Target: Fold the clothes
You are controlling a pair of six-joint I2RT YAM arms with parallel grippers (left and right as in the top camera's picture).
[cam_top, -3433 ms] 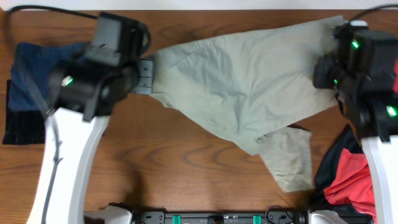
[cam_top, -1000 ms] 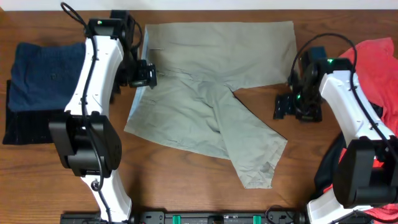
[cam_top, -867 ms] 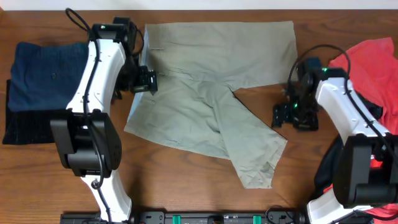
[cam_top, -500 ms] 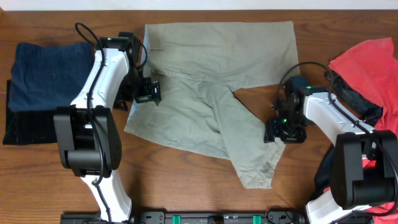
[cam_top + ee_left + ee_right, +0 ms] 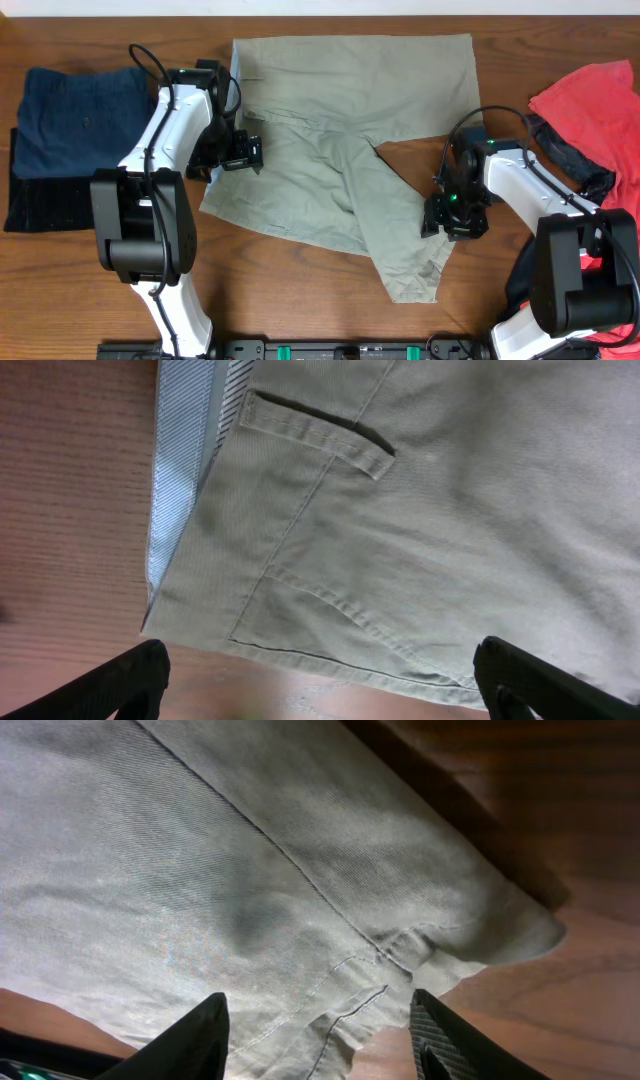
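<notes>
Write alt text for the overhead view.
Khaki shorts lie spread on a wooden table, the left pincer at their left edge, the right pincer at one leg's edge. Navy garment far left, red garment far right.

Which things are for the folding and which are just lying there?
For the job: pale khaki-grey cotton shorts; left gripper, right gripper, both open above them.
Lying about: navy blue cloth garment, left edge; red cloth garment, right edge.

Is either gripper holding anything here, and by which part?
Nothing is held. The left gripper is open over the waistband corner of the shorts; the right gripper is open over a leg hem.
</notes>
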